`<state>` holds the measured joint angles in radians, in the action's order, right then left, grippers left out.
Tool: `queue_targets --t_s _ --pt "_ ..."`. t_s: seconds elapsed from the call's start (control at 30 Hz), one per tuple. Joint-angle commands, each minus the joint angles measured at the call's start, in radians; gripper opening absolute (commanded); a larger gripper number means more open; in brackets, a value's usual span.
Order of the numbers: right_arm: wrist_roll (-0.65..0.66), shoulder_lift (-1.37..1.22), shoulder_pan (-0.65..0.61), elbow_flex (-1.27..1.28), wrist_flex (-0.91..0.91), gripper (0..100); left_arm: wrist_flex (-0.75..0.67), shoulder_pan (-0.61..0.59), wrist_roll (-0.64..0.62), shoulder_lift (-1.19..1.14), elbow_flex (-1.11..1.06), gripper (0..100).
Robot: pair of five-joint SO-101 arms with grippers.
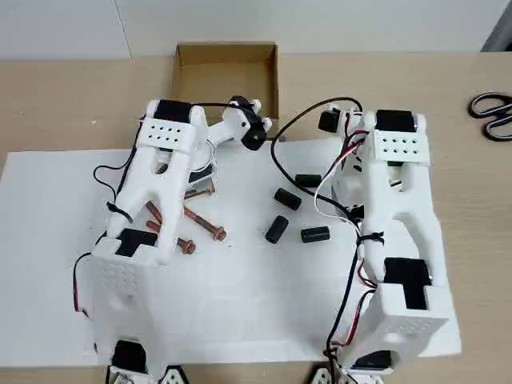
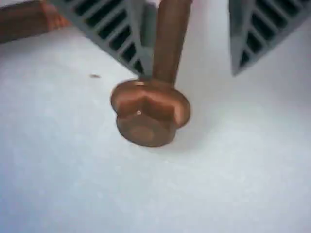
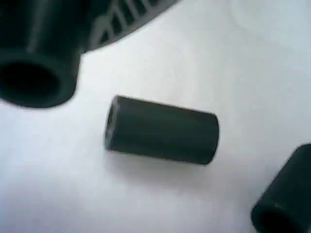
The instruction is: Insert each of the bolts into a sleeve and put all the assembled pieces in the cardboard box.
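**Left fingers [image 2: 112, 29] astride a bolt [image 2: 150, 114], right fingers [image 3: 131, 17] on a sleeve [image 3: 34, 63]**

On the white sheet [image 1: 48, 240], the left fingers stand wide apart either side of the copper bolt. Spare bolts [image 1: 204, 226] lie just beside. The cardboard box [image 1: 224, 76] sits behind on the counter [image 1: 64, 96]. Four loose sleeves [image 1: 288, 198] lie mid-sheet. The right fingers clasp the sleeve near them.
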<state>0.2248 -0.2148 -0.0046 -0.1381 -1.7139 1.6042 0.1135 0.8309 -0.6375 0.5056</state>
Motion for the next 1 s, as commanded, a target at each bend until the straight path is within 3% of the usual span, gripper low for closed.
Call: queue_targets --t_s 0.0,0.63,0.77,0.97 --pt "0.008 0.061 0.013 -0.008 -0.008 0.4 0.008 0.008 -0.003 0.009 0.022 11" --pt "0.000 0.058 0.005 -0.005 0.021 0.4 -0.186 0.009 0.003 0.008 -0.191 10" --pt "0.000 0.061 0.007 -0.005 0.019 0.4 -0.203 0.009 0.003 0.008 -0.205 1" --pt "0.000 0.062 0.005 -0.005 0.012 0.4 -0.190 0.009 0.002 0.017 -0.200 0"
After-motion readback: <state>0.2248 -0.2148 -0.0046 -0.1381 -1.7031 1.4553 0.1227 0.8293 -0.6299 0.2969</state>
